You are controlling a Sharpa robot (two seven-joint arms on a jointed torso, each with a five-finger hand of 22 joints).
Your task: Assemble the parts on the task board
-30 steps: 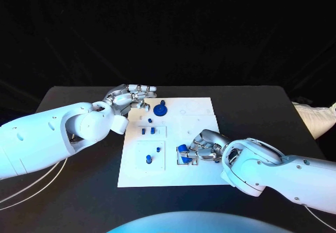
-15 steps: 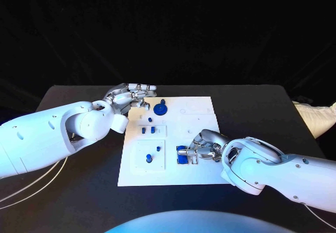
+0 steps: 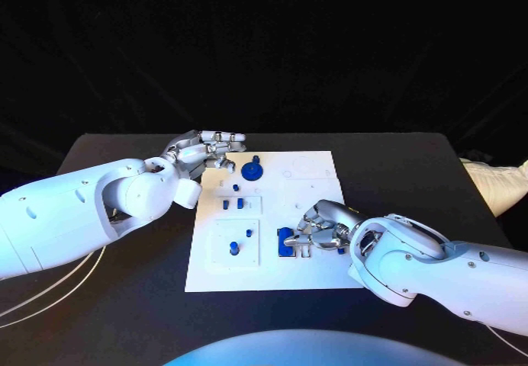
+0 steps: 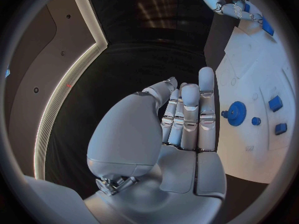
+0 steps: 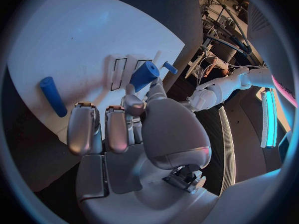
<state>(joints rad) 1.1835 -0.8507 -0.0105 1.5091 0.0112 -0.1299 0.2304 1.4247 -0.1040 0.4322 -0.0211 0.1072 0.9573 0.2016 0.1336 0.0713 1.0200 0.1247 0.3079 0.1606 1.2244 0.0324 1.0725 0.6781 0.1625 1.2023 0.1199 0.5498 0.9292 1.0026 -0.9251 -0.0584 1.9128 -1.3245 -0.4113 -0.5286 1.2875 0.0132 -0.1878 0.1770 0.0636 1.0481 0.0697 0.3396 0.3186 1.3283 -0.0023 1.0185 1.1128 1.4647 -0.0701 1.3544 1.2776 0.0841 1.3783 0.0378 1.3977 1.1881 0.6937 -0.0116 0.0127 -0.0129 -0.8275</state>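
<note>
Right hand (image 3: 317,232) grasps blue cylindrical part (image 5: 144,75) over task board (image 3: 311,274) near its right-middle; long axis tilted, pointing away from palm. Left hand (image 3: 207,151) released, fingers straight, beside blue gear (image 3: 254,171).

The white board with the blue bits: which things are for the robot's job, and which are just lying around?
For the job: task board, blue gear, blue block by the right hand, small blue pegs.

Lying about: black table, pale cloth at its edge.
</note>
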